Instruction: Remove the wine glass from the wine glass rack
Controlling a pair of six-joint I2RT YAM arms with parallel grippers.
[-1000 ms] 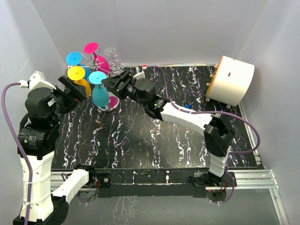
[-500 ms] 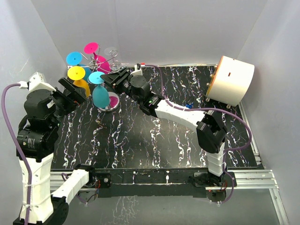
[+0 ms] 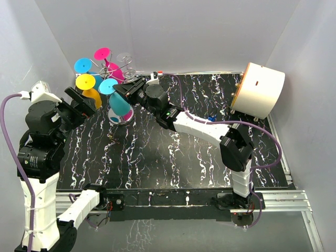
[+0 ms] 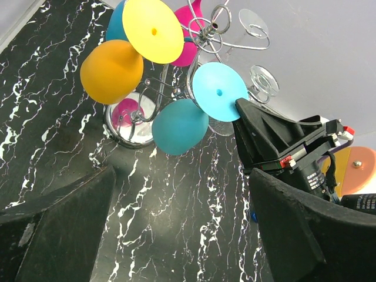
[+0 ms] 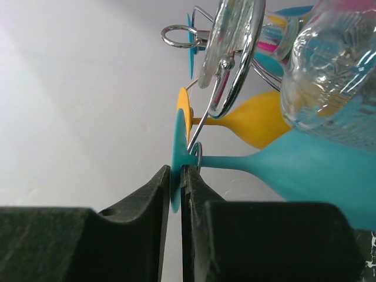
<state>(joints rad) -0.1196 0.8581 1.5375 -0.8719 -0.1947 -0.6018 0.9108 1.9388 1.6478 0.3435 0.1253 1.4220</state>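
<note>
- The right claw (image 5: 176,177) is pinched down narrow on just the rim of the flat round foot of the teal wine glass (image 5: 305,170). The glass hangs bowl-down from a curled hook of the thin silver wire wine glass rack (image 5: 229,88), at the far left of the black white-veined surface (image 3: 173,157).
- Biggest worry: that edge-on pinch is thin (not much foot between the pads), so the glass could pivot or slip out once its weight comes off the hook.
- The stem looks threaded through the hook's wire. Pulling the wrong way would likely drag stem against wire and tip the whole light stand instead of sliding the glass free.
- It's crowded up there. The orange-yellow wine glass (image 5: 258,126) and the clear wine glass (image 5: 335,88) hang just beside it, so a swinging teal bowl could knock them loose.
- The left claw (image 4: 182,173) hangs wide open near the rack, holding nothing and clear of the round shiny base disc (image 4: 126,126). Nothing is bracing the stand if it starts to lean.
</note>
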